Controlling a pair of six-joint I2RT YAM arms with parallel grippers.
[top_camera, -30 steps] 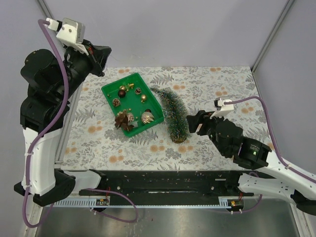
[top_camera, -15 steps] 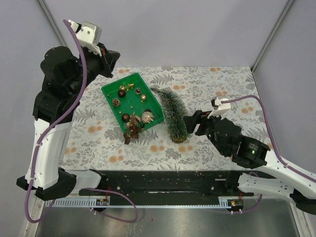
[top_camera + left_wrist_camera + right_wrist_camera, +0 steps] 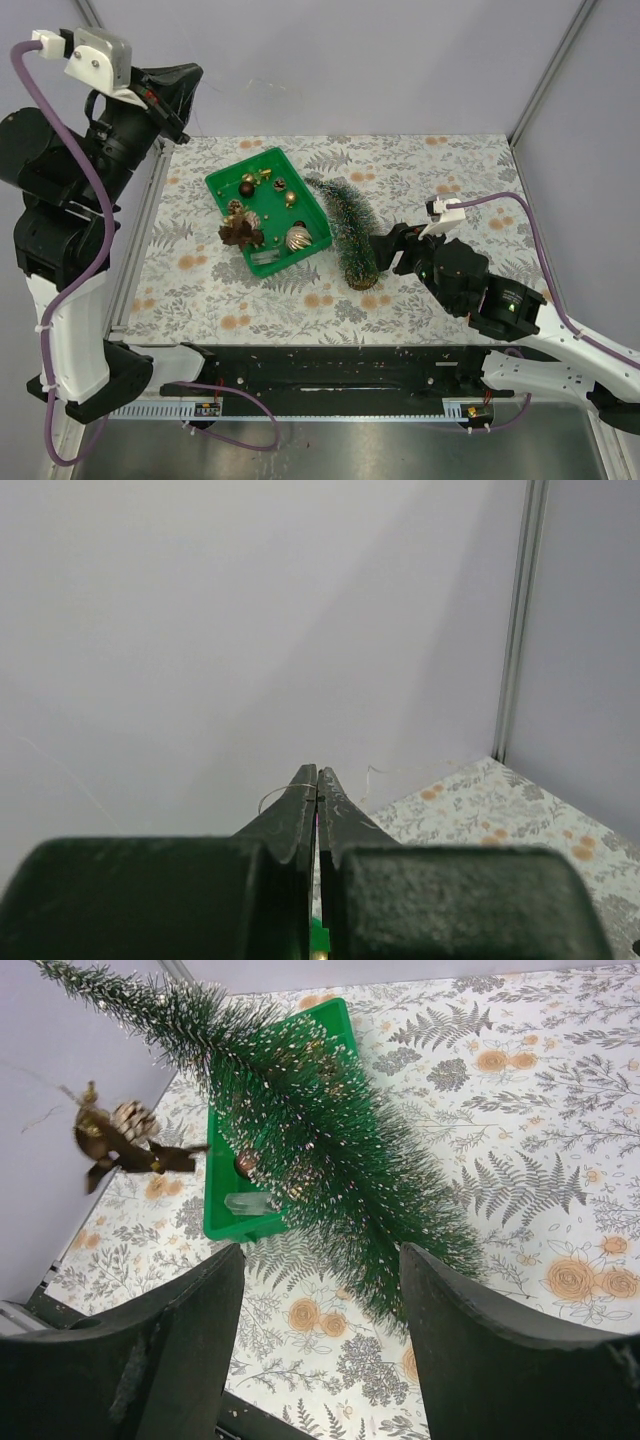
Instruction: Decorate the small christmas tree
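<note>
Two claws, one tree, one ornament in the air

Two arms flank a flower-patterned table [image 3: 450,170]. At the far left, the left claw [image 3: 185,85] is raised high above the table's back corner. Its fingers are pressed together on a thin thread [image 3: 268,796] that loops out at their tips. A brown pinecone ornament [image 3: 240,232] hangs in the air over the left rim of a green tray [image 3: 240,163] (the right wrist view shows it clear of the table). The tray holds several small balls, among them a silver ball [image 3: 298,238]. Just right of the tray stands the tree [image 3: 350,225] on its wooden disc, its tip ending just beside the tray's right rim. Upright or tilted, I cannot tell. The right claw [image 3: 385,248] is spread wide, level with the tree's lower bristles, which show between its fingers [image 3: 190,1340].
</note>
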